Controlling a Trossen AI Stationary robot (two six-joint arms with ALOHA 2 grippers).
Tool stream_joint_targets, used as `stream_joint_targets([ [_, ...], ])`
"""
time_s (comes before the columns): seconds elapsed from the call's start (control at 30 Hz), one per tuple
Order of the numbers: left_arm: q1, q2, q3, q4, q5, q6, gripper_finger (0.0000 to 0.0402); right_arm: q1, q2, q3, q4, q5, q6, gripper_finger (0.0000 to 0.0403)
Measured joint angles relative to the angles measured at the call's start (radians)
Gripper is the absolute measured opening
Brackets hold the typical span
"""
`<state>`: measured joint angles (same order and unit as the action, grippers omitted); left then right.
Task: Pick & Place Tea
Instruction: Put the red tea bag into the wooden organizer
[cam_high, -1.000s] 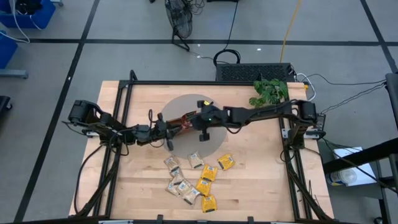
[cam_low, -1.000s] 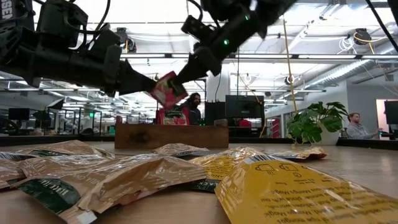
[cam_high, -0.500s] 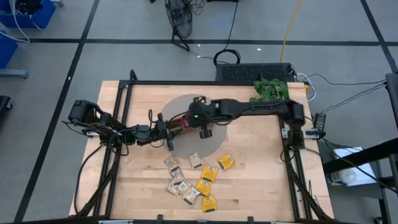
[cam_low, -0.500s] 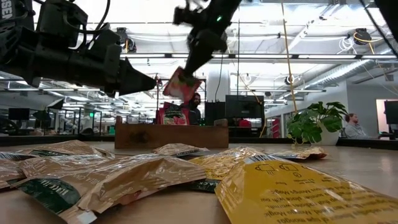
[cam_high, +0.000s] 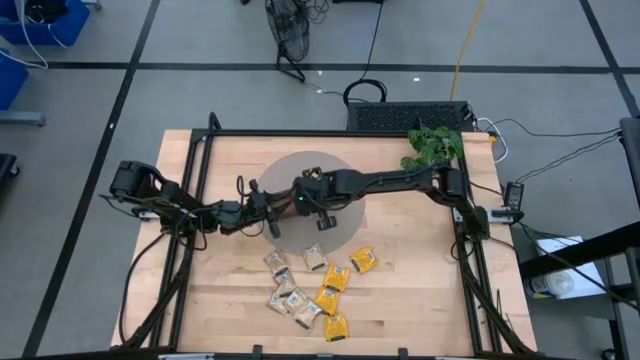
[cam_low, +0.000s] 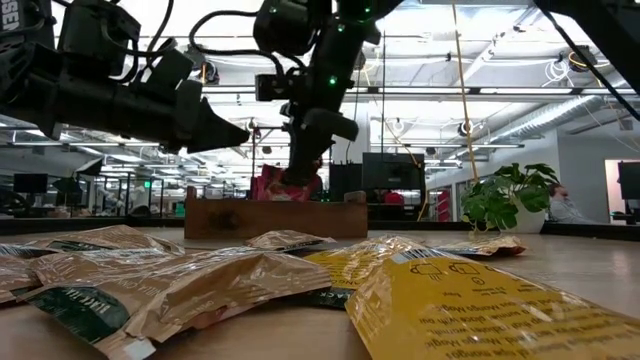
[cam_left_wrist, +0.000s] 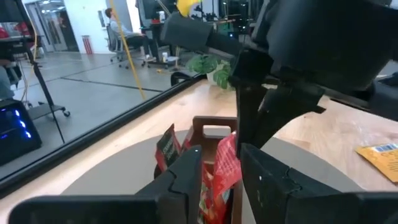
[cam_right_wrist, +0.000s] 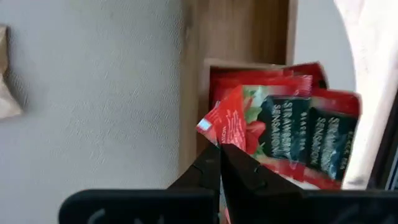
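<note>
right wrist view: right gripper (cam_right_wrist: 219, 163) has its fingers pinched together on a red tea sachet (cam_right_wrist: 231, 132), held with its printed face to the camera right above the end compartment of the wooden tray (cam_right_wrist: 239, 31). other red sachets (cam_right_wrist: 305, 137) already stand packed in that compartment, just beyond the held one. the sachet hangs tilted from the fingertips, its flat face roughly parallel to the packed ones, so the slot lies directly below and slightly ahead of the gripper. judgement: a short descent should seat it; a tilt could catch it on the compartment wall.

high view: right gripper (cam_high: 300, 197) sits over the tray on the round grey mat (cam_high: 345, 225); left gripper (cam_high: 268, 205) hovers just beside it, fingers slightly apart and holding nothing. the right arm is the one on the slot. loose yellow and beige sachets (cam_high: 310, 285) lie in a cluster on the table (cam_high: 420, 290), well apart from both grippers.
</note>
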<state>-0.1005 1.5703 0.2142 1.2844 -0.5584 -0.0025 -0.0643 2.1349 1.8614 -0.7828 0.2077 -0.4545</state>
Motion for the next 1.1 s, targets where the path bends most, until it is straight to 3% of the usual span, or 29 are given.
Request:
stream_joint_targets([
  [0.23,0.000,0.000,0.000,-0.003,0.000,-0.001,0.0115,-0.009,-0.002,-0.008,0.063,-0.009,0.003,0.0000],
  [0.5,0.000,0.000,0.000,-0.002,0.000,-0.006,0.0115,-0.018,-0.002,-0.065,0.091,-0.106,0.051,0.0000],
  [1.1,0.000,0.000,-0.001,-0.043,0.002,-0.026,0.0115,-0.013,-0.002,-0.084,0.164,-0.104,0.128,0.0008],
])
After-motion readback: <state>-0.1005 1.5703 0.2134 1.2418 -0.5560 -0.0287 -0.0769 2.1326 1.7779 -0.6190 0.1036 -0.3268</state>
